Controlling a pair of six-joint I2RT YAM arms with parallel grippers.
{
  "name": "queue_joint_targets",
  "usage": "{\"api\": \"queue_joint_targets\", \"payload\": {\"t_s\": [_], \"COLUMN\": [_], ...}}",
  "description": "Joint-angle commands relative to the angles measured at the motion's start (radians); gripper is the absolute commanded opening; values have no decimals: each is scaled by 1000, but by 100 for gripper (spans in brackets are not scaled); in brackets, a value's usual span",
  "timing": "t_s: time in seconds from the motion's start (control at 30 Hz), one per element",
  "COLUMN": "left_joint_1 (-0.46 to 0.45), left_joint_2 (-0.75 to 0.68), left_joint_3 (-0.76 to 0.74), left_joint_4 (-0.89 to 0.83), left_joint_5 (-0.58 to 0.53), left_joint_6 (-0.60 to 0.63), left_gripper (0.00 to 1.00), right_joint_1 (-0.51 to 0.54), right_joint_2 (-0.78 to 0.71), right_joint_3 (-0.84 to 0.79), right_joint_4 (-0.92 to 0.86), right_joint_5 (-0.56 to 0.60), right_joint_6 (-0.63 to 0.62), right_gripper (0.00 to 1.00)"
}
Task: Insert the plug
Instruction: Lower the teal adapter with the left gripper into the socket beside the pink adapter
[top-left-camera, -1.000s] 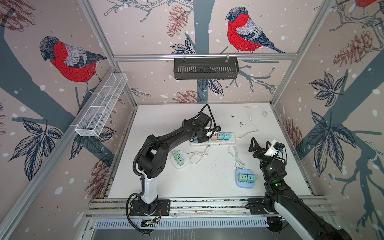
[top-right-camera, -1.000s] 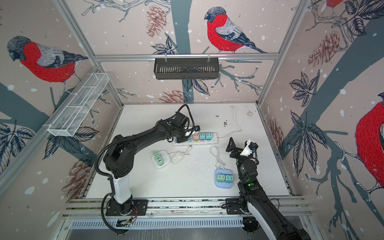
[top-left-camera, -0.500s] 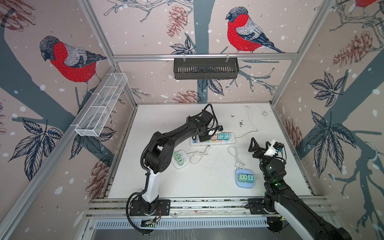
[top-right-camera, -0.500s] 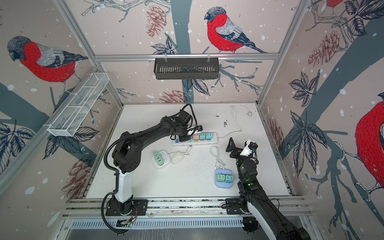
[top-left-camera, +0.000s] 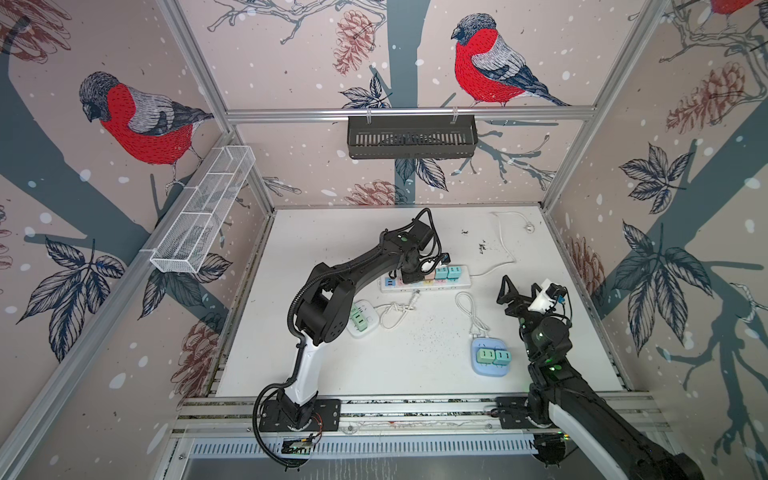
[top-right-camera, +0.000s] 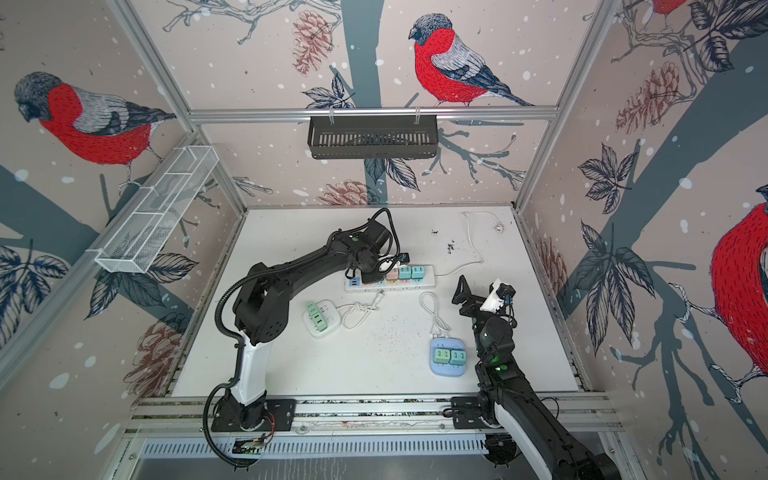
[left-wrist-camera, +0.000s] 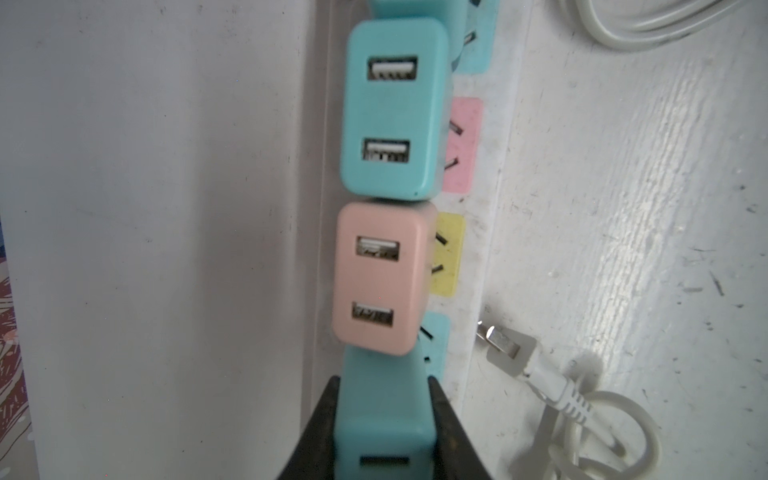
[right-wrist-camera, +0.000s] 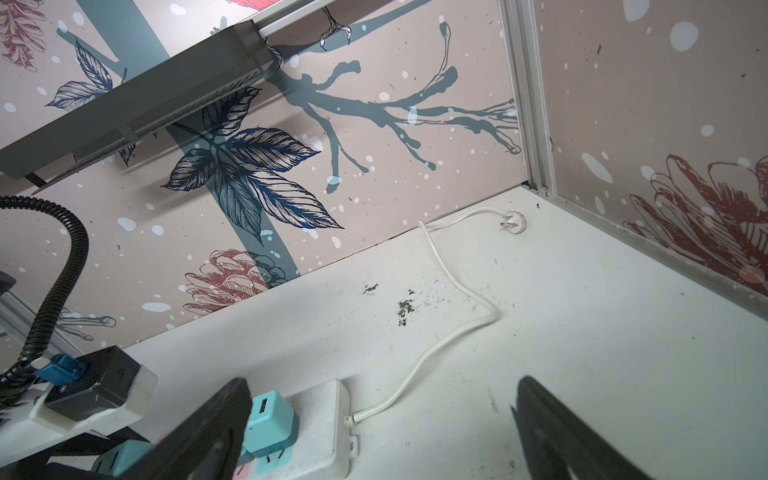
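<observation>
The left gripper (left-wrist-camera: 384, 384) clamps a teal USB charger (left-wrist-camera: 382, 419), half cut off, prongs hidden, probably over the power strip (left-wrist-camera: 478, 203); right gripper (right-wrist-camera: 382, 388) gapes empty near it.

Both top views hang high above the front edge of the table (top-left-camera: 415, 365), facing down and toward the back wall, far enough off to take in both arms, the side walls and the black basket (top-left-camera: 411, 137). They share almost the whole scene (with a slight sideways shift between them). The left wrist camera looks down along the left hand (left-wrist-camera: 384, 380), so near that the teal plug (left-wrist-camera: 384, 428) in its grasp and a stretch of the power strip (left-wrist-camera: 486, 174) fill its view. The right wrist camera sits low, looking past the right hand (right-wrist-camera: 384, 386) across the table toward the back right corner. It catches the strip's end and the white cable (right-wrist-camera: 494, 316), which both top views also show.
</observation>
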Motion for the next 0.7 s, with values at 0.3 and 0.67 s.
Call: {"api": "queue_joint_targets", "payload": {"t_s": [0.3,0.67], "left_joint_1": [-27,-13], "left_joint_2": [-5,60], "left_joint_3": [8,78], "left_joint_4": [-82,-113], "left_joint_5": [-30,-14], "left_joint_6": [-13,7], "left_gripper": [0,0], "right_joint_1": [1,0], "right_joint_2": [3,5], "right_joint_3": [-29,-28], "right_joint_4": [27,27], "right_joint_5": [-14,-18], "right_joint_6": [8,6], "right_gripper": [100,100]}}
